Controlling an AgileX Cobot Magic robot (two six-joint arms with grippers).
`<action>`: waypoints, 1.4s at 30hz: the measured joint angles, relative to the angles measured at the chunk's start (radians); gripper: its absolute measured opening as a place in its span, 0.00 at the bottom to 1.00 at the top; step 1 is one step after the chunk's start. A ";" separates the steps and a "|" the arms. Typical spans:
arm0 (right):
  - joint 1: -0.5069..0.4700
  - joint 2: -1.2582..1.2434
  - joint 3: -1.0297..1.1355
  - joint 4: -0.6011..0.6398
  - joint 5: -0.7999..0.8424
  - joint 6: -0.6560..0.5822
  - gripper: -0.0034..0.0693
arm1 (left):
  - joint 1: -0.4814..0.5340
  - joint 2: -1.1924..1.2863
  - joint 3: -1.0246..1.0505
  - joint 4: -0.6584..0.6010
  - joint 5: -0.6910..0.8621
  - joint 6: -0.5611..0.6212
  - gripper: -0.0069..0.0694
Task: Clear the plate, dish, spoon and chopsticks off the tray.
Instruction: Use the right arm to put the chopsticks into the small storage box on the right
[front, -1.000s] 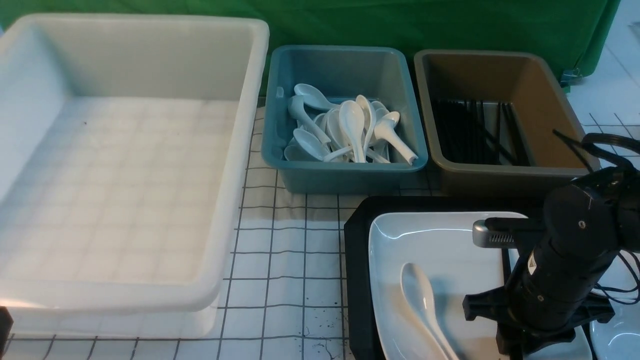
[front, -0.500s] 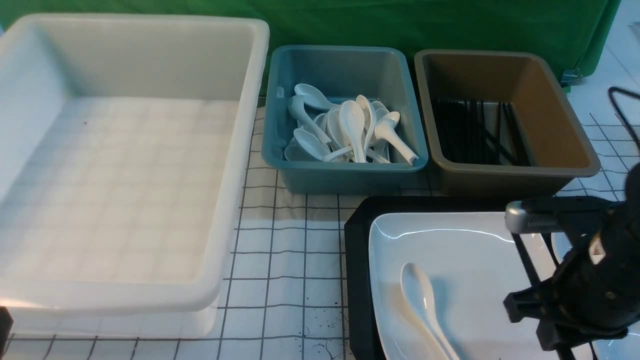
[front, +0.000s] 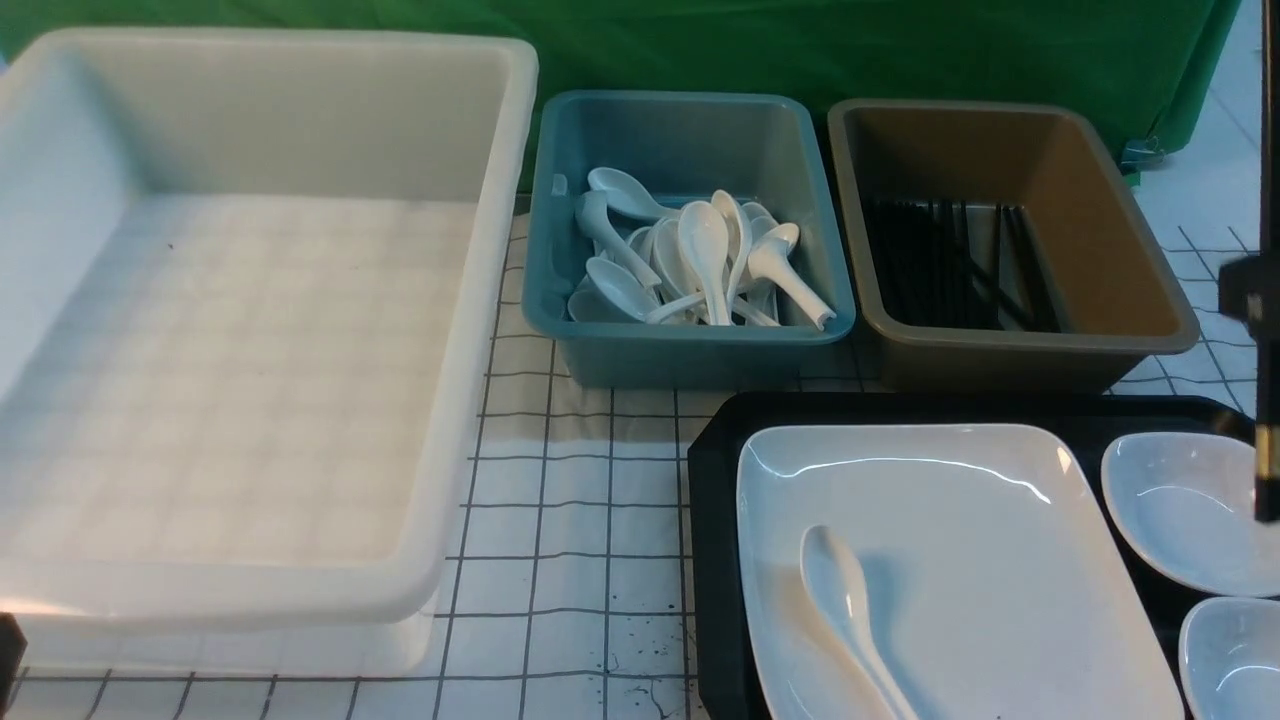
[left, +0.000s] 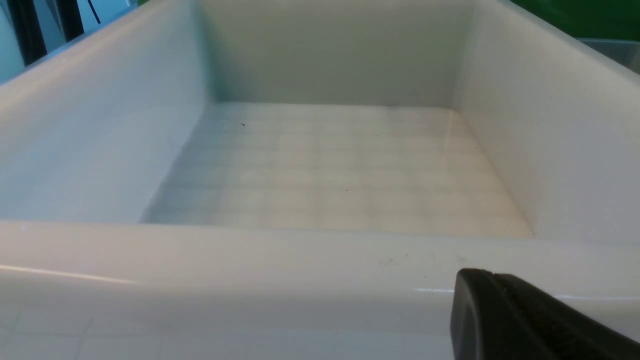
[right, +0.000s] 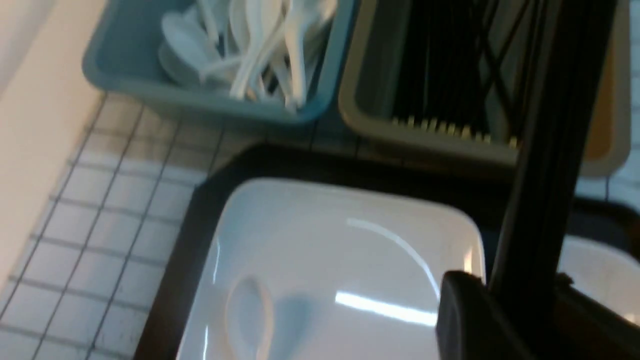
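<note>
The white plate (front: 930, 520) lies on the black tray (front: 715, 520) with the white spoon (front: 845, 610) in it. A small white dish (front: 1180, 510) and a second one (front: 1235, 655) sit on the tray's right side. My right gripper (right: 520, 300) is shut on the black chopsticks (right: 550, 150) and holds them in the air above the gap between the plate (right: 325, 250) and a dish. In the front view the chopsticks (front: 1268, 200) hang upright at the right edge. My left gripper (left: 492, 280) looks shut and empty outside the white tub's near wall.
A big white tub (front: 250, 300) fills the left. A blue tub (front: 690, 335) holds several white spoons. A brown tub (front: 1000, 345) behind the tray holds several black chopsticks. Gridded cloth lies between the white tub and the tray.
My right arm has risen and swung right, almost out of the front view, lifting the chopsticks off the tray. The two small dishes now show. The left arm has not moved.
</note>
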 joint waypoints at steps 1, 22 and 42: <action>0.000 0.072 -0.039 -0.025 -0.038 0.011 0.28 | 0.000 0.000 0.000 0.000 0.000 0.000 0.10; -0.216 0.865 -0.427 -0.087 -0.612 0.113 0.28 | 0.000 0.000 0.000 0.000 0.001 0.000 0.10; -0.223 0.938 -0.427 -0.088 -0.387 0.231 0.15 | 0.000 0.000 0.000 0.000 0.001 0.000 0.10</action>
